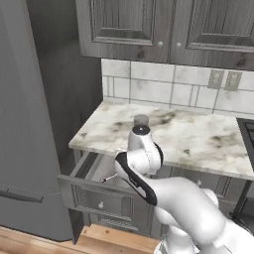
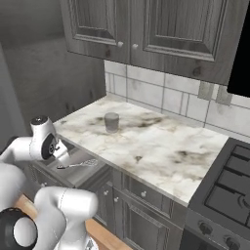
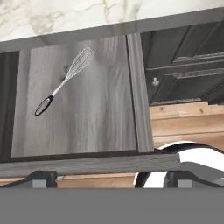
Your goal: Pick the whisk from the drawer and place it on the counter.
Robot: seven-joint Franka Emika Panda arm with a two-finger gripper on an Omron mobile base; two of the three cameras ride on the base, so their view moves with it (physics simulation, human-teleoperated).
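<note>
The end effector (image 3: 105, 178) hangs above the pulled-out drawer (image 3: 135, 92) with its fingers spread wide and nothing between them; its two dark tips (image 3: 41, 178) show at the bottom of the hand view, well apart. The whisk (image 3: 65, 80) lies flat on the drawer's grey wood-grain floor, set diagonally, its silver wire head toward the marble tabletop (image 3: 65, 15) and its dark handle toward the drawer front. In the right base view the whisk (image 2: 78, 164) rests in the drawer (image 2: 73, 178) just beside the white arm. A short grey cup (image 2: 112, 122) stands upright on the tabletop (image 2: 161, 151), near the tiled backsplash (image 2: 171, 95). A black stovetop (image 2: 227, 188) adjoins the tabletop on the right.
</note>
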